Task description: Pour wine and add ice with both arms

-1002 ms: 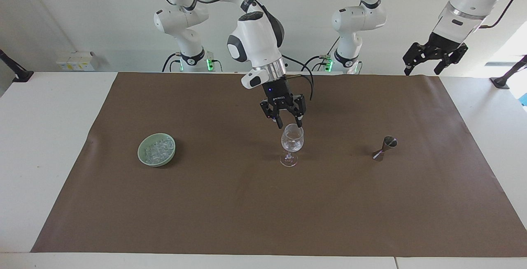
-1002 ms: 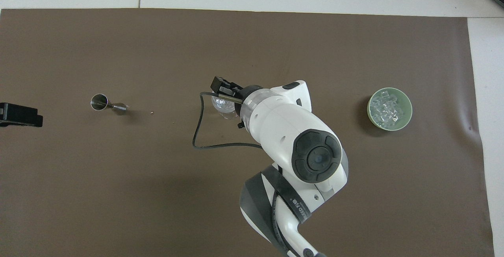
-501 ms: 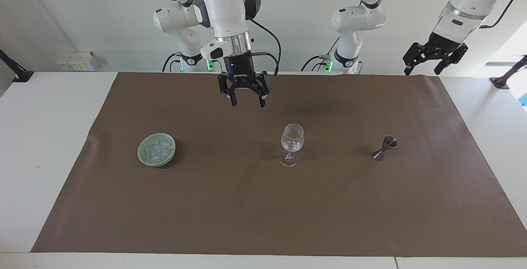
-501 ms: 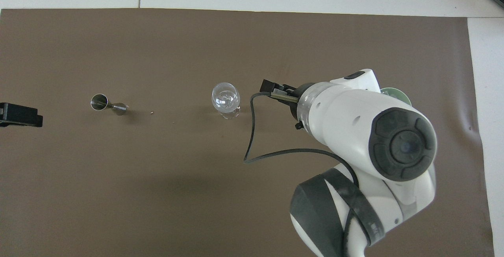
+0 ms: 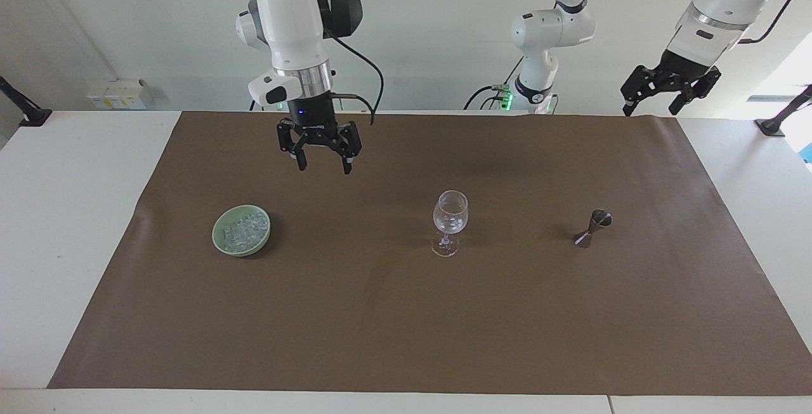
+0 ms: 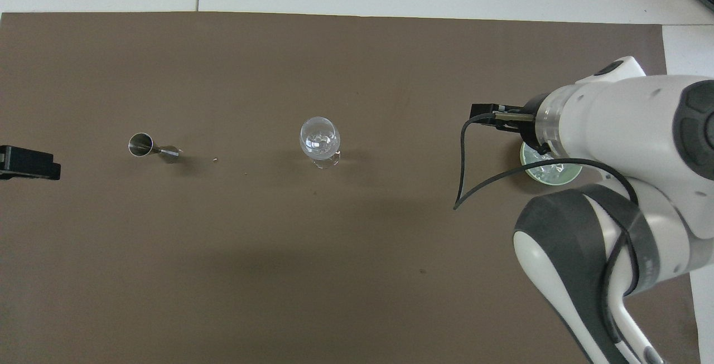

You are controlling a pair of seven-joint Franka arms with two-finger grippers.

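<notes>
The right gripper (image 5: 322,163) hangs in the air over the brown mat (image 5: 406,312), with its fingers (image 5: 302,161) spread apart, pointing down and holding nothing. It is over the part of the mat between the green bowl (image 5: 219,243) and the wine glass. The ice (image 5: 242,231) lies heaped in this bowl, well below the fingers and apart from them, offset toward the right arm's end of the surface. In the overhead view the right arm's wrist covers much of the bowl (image 6: 525,160), and only part of the ice (image 6: 549,171) shows.

The wine glass (image 5: 450,222) stands upright near the middle of the mat, well apart from the bowl. The metal jigger (image 5: 593,227) stands upright toward the left arm's end of the surface, on the same line as the glass and the bowl.

The left gripper (image 5: 653,108) waits, raised over the mat at the left arm's end, about midway between front and back. Its fingers (image 5: 628,108) are apart and empty.
</notes>
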